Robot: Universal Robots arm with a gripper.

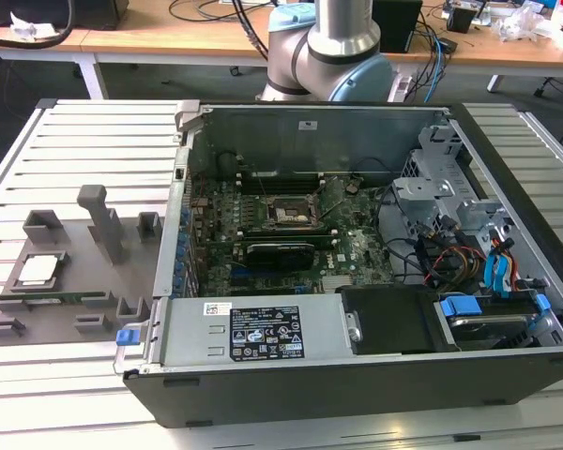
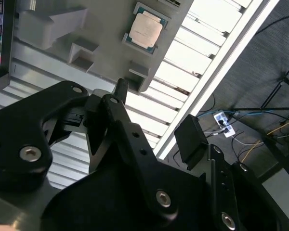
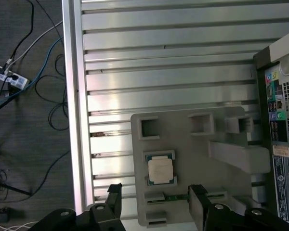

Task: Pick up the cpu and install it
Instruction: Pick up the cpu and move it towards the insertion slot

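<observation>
The cpu [image 1: 38,270] is a small square chip with a pale silvery top plate (green edging frames it in both wrist views). It lies flat in a recess of the grey holder [image 1: 89,267], at the exterior view's left.

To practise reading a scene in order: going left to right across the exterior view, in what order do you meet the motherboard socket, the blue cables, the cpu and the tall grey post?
cpu → tall grey post → motherboard socket → blue cables
</observation>
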